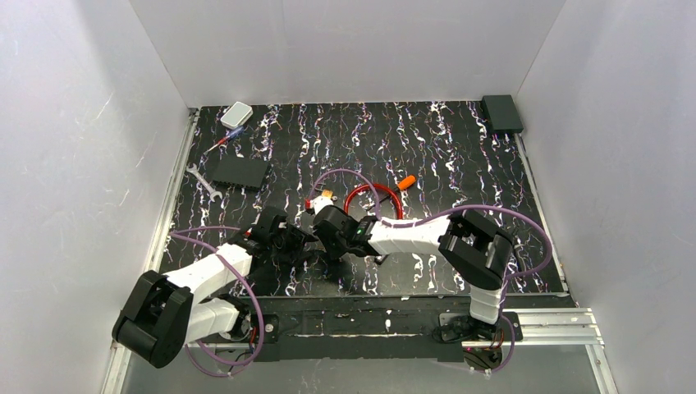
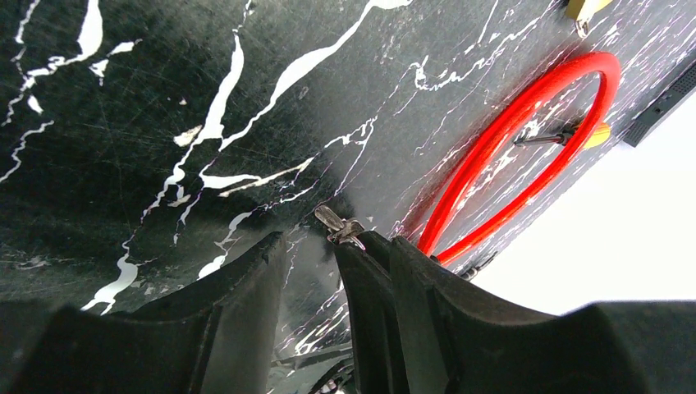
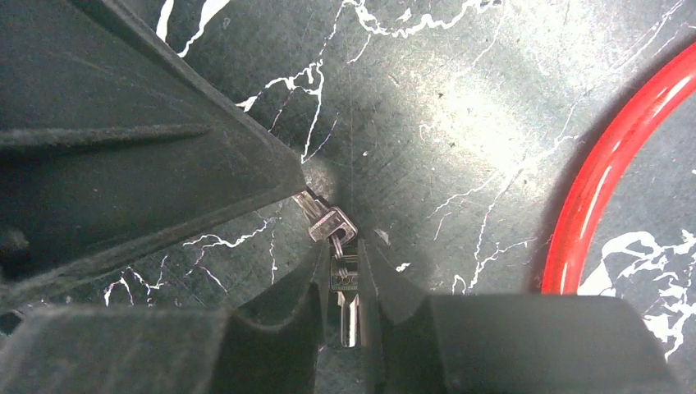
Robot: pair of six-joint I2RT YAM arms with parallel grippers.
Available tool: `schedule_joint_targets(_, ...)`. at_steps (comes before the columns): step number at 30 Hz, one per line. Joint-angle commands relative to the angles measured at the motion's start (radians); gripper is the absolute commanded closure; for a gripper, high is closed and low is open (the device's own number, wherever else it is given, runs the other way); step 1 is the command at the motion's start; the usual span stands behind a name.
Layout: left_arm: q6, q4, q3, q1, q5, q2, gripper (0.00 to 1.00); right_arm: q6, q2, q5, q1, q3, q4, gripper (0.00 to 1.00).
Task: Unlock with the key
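Note:
The key [image 3: 348, 316] is small and silver. It lies on the black marbled table between the fingers of my right gripper [image 3: 345, 254], which is closing on its head. A ring joins it to a second silver key [image 3: 332, 223] just beyond the fingertips. That second key [image 2: 341, 226] also shows in the left wrist view. My left gripper [image 2: 320, 246] stands open right beside it. Both grippers meet mid-table [image 1: 312, 234]. A small brass padlock [image 1: 324, 198] lies just behind them, by a red cable loop [image 1: 373, 201].
An orange-headed tool [image 1: 406, 182] lies at the loop's far side. At the back left are a silver wrench [image 1: 201, 180], a black block [image 1: 238, 171], a white box [image 1: 236, 113] and a small screwdriver [image 1: 223, 141]. A black box [image 1: 501, 113] sits back right.

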Motion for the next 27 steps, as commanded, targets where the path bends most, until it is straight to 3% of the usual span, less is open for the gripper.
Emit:
schedule_joint_targets(1,0.018,-0.019,-0.005,-0.003,-0.026,0.001,0.53,-0.014,0.009,0.0,-0.002,0.029,-0.005,0.77)
schedule_joint_targets(5,0.02,-0.014,0.002,-0.004,-0.025,0.011,0.53,-0.014,0.014,0.0,-0.002,0.021,-0.002,0.84)
schedule_joint_targets(9,0.024,-0.002,0.007,-0.004,-0.012,0.035,0.53,-0.016,0.016,0.0,-0.002,0.023,-0.005,0.99)
schedule_joint_targets(27,-0.012,0.093,-0.028,-0.005,0.04,0.059,0.52,0.105,-0.113,-0.026,-0.014,-0.028,0.103,0.99)
